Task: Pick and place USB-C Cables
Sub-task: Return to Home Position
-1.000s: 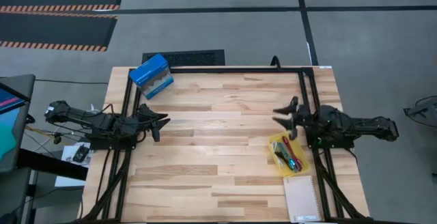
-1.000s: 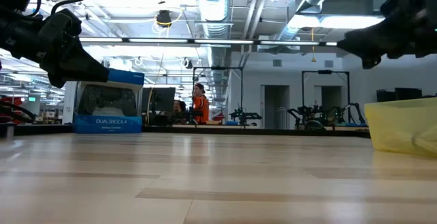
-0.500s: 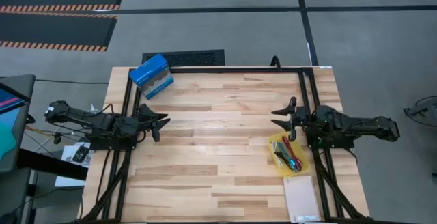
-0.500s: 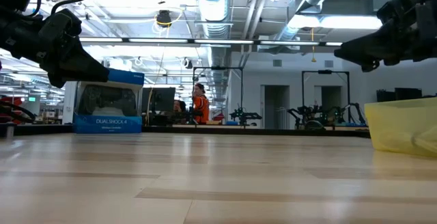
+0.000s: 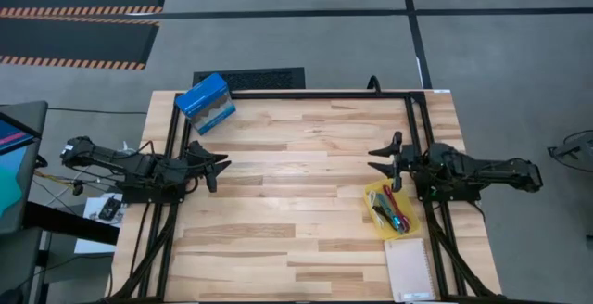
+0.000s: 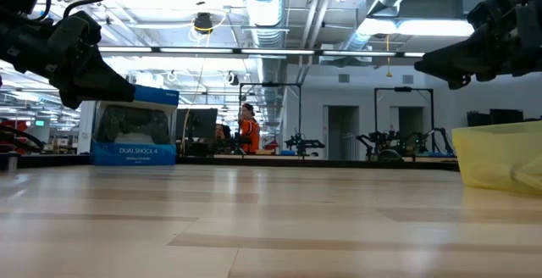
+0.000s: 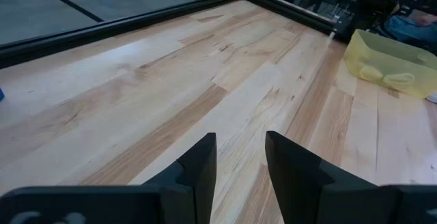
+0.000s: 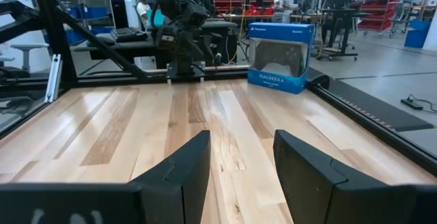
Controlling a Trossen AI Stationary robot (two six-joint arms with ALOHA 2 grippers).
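– Cables first: can you count the thin bundled USB-C loops?
– Not with certainty. From above they lie tangled inside the small translucent yellow plastic bin near the table's right edge. Dark red, teal-blue and black strands show; white I cannot make out. At table height the bin's frosted wall hides them, and the picture's edge cuts the bin off.
– And the surface?
– Pale wooden planks, a butcher-block tabletop inside a black metal frame. A blue cardboard game-controller box stands near a left corner. A spiral-bound notepad lies just beside the bin at the table's edge.
– Arms?
– Both are stretched low and level, pointing inward at each other. The left gripper hovers over the left side, well apart from the bin, its 2 dark fingers parted by a modest gap and holding nothing. The right gripper hangs just beside the bin, jaws likewise apart and empty.
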